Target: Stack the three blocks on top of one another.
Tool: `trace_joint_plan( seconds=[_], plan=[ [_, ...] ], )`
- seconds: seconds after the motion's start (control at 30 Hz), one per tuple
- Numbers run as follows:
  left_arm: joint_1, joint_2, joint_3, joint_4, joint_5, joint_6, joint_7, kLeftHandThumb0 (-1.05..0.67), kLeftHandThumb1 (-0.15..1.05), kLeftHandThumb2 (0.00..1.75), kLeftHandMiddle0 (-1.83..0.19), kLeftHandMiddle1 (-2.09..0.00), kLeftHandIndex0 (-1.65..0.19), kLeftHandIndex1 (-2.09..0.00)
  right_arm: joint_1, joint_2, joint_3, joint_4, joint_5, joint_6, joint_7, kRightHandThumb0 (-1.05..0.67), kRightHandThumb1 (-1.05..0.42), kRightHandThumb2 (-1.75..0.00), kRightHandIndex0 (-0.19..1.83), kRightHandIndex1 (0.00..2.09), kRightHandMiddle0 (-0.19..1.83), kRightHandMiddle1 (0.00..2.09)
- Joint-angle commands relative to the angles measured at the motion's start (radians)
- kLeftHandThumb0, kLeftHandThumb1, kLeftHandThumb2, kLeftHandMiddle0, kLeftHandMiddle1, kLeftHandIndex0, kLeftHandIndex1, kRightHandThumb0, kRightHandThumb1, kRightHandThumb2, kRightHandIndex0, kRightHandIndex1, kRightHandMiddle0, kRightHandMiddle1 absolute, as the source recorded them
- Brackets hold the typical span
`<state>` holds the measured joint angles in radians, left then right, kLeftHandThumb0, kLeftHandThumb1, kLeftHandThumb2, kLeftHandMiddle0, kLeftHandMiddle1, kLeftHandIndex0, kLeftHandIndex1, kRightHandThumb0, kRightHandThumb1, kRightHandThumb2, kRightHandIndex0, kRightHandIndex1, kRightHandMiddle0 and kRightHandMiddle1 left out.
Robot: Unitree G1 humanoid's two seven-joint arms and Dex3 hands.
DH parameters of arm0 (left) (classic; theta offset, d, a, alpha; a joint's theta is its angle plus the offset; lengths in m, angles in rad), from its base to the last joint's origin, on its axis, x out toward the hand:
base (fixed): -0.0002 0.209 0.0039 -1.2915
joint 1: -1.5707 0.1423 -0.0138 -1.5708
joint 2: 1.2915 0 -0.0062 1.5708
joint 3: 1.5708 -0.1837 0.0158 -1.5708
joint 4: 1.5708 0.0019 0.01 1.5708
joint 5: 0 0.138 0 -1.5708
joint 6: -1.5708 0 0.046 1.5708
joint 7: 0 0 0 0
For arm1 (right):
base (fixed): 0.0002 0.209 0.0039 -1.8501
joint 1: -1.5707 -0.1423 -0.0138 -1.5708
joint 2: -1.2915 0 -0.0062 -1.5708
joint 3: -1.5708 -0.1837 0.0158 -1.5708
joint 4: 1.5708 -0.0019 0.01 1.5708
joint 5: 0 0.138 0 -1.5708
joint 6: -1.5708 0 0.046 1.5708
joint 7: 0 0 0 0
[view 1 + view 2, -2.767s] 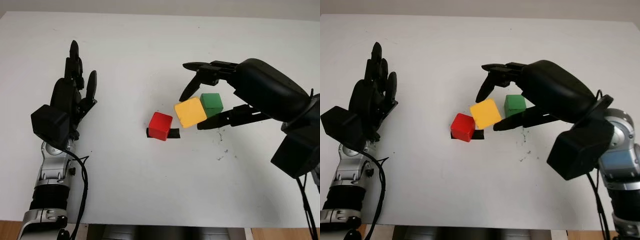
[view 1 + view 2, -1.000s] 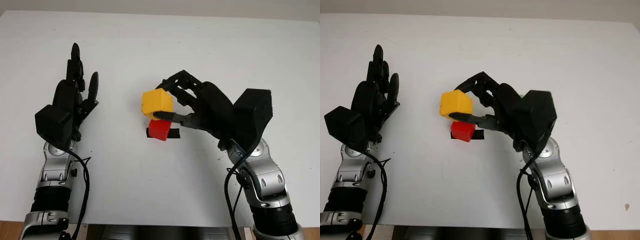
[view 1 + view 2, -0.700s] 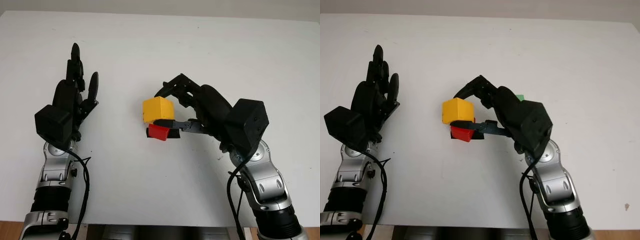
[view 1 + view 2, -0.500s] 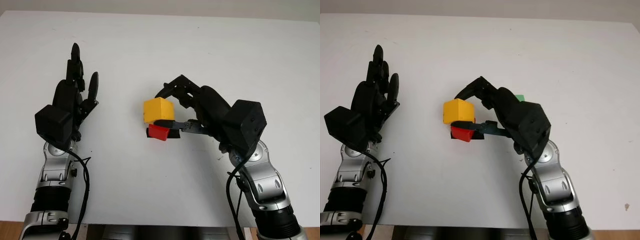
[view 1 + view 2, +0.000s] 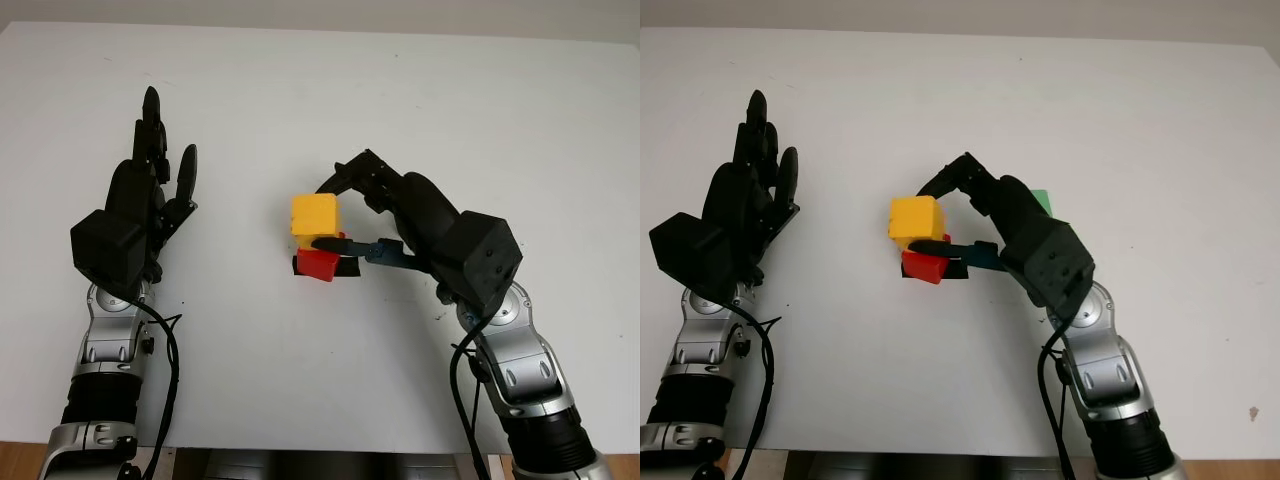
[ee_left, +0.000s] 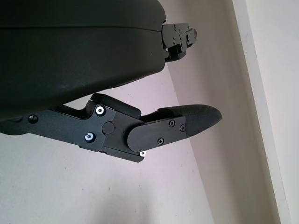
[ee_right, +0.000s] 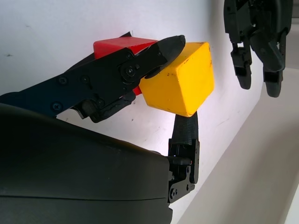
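Right hand (image 5: 345, 215) clamped the yellow block (image 5: 314, 214) just above the red block (image 5: 318, 265); green block (image 5: 1040, 200) behind. Left hand (image 5: 150, 195) open, fingers uncurled, well apart.

right robot hand (image 5: 940, 215) gripping yellow block (image 5: 914, 219), over red block (image 5: 925, 266)

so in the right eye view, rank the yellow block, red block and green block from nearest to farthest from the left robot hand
1. yellow block: nearest, held in the right robot hand, above the red one.
2. red block: on the table, only slightly farther; close to call.
3. green block: farthest, behind the right hand.

The left robot hand is open at the table's left.
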<state>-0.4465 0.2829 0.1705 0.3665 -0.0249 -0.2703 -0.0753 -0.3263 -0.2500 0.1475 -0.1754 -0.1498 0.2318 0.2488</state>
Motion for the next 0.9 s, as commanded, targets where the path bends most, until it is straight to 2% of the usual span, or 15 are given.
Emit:
trace_joint_plan(
  seconds=[0.0, 0.43, 0.87],
  plan=[
    [0.018, 0.005, 0.002, -0.016, 0.000, 0.001, -0.002, -0.65, 1.05, 0.60, 0.15, -0.05, 0.13, -0.06, -0.011, -0.001, -0.010, -0.005, 0.002, -0.011, -0.001, -0.43, -1.00, -0.05, 0.22, 0.05, 0.22, 1.57],
    [0.020, 0.007, 0.004, -0.024, 0.002, 0.013, 0.002, -0.63, 1.05, 0.61, 0.16, -0.05, 0.14, -0.05, -0.004, -0.033, 0.002, -0.010, -0.096, -0.047, -0.019, -0.39, -0.98, -0.05, 0.25, 0.07, 0.26, 1.60],
    [0.018, 0.008, 0.003, -0.023, 0.007, 0.008, 0.003, -0.63, 1.05, 0.61, 0.16, -0.05, 0.13, -0.05, 0.011, -0.041, 0.000, -0.059, -0.114, -0.034, 0.009, -0.36, -0.97, -0.05, 0.23, 0.05, 0.23, 1.67]
  ],
)
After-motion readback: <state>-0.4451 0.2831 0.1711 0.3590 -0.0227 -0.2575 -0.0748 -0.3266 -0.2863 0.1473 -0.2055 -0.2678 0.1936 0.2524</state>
